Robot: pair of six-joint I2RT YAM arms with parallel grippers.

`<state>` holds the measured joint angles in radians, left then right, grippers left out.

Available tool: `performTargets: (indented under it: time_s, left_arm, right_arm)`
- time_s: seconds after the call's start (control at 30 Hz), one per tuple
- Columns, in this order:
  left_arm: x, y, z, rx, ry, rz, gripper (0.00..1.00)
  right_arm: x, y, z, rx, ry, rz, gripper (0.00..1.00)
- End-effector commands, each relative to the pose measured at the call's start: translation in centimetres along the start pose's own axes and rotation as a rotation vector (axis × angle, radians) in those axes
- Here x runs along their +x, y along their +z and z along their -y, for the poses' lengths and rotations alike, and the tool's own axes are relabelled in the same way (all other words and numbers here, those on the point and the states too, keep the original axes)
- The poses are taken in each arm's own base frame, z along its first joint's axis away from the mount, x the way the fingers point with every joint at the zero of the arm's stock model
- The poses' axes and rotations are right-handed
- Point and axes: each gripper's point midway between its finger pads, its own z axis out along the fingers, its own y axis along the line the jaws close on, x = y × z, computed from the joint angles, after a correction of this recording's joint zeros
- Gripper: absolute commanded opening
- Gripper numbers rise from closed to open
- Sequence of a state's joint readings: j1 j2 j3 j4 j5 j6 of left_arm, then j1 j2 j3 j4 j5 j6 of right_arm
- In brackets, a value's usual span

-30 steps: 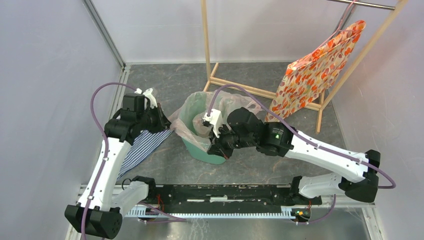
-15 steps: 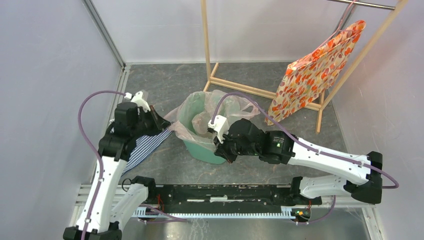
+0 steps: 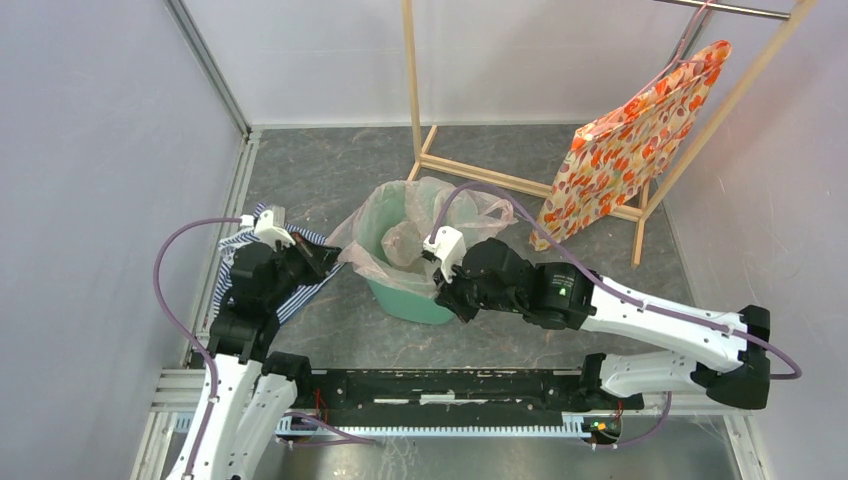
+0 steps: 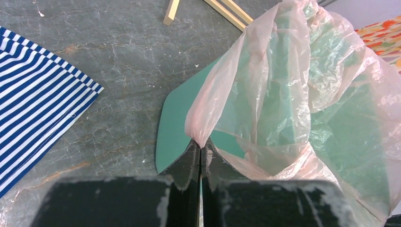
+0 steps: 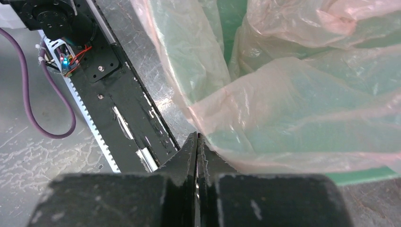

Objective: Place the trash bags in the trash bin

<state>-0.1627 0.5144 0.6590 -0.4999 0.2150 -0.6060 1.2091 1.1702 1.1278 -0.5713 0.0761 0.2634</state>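
The mint-green trash bin point(image 3: 425, 303) stands mid-floor with the pale-pink trash bag point(image 3: 405, 228) draped in and over its rim. My left gripper point(image 3: 325, 262) is shut on the bag's left edge, outside the bin's left side; in the left wrist view the gripper point(image 4: 199, 145) pinches a gathered fold of the bag point(image 4: 283, 90) beside the bin point(image 4: 177, 120). My right gripper point(image 3: 445, 298) is shut and empty beside the bag's near edge at the bin's front rim; in the right wrist view the gripper point(image 5: 196, 137) is beside the bag point(image 5: 283, 85).
A blue-white striped cloth point(image 3: 262, 285) lies on the floor under my left arm and shows in the left wrist view point(image 4: 38, 99). A wooden rack point(image 3: 520, 180) with an orange floral bag point(image 3: 630, 140) stands behind the bin. The black base rail point(image 3: 450, 385) runs along the near edge.
My left gripper has turned, staying almost in place. My right gripper has moved slightly nearer and lower along the bin's front rim.
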Motion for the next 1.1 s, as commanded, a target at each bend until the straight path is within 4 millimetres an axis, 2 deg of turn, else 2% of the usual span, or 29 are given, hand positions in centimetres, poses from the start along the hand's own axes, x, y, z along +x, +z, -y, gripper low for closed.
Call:
performTargets:
  time_s: [0.0,0.07,0.23,0.3,0.4,0.47,0.6,0.77,0.87,0.97,1.07]
  left_arm:
    - [-1.6,0.5,0.8,0.057,-0.019,0.107,0.02]
    - [-1.8,0.3,0.8,0.069,-0.018,0.135,0.02]
    - [-3.0,-0.2,1.9,0.122,0.029,0.195,0.02]
    - [-3.3,-0.4,2.2,0.137,0.049,0.21,0.02]
    - [-3.6,-0.5,2.4,0.153,0.07,0.232,0.02]
    - [-3.8,-0.7,2.7,0.168,0.086,0.251,0.02]
    - [-4.3,-1.1,3.1,0.193,0.123,0.281,0.02]
    - [-4.2,-1.4,3.8,0.227,0.159,0.282,0.02]
    - [-4.0,-1.6,3.8,0.236,0.178,0.286,0.02]
    - [-4.0,-1.8,3.9,0.248,0.186,0.299,0.02]
    - [-3.9,-1.9,3.8,0.248,0.19,0.303,0.02]
  right_arm:
    - [-2.8,-2.5,0.8,0.059,0.032,0.082,0.07]
    - [-3.4,-3.3,0.9,0.065,0.056,0.102,0.13]
    - [-5.4,-6.2,1.4,0.099,0.146,0.184,0.44]
    - [-6.1,-7.5,2.3,0.146,0.195,0.231,0.56]
    - [-6.6,-9.2,4.6,0.268,0.27,0.29,0.68]
    - [-6.7,-10.1,6.2,0.359,0.318,0.321,0.71]
    - [-7.4,-11.5,7.9,0.464,0.374,0.372,0.8]
    - [-8.1,-12.5,9.7,0.575,0.407,0.403,0.8]
    - [-8.2,-11.3,9.5,0.551,0.417,0.396,0.78]
    - [-7.7,-10.4,10.4,0.591,0.443,0.381,0.76]
    - [-7.6,-8.9,10.3,0.528,0.476,0.386,0.72]
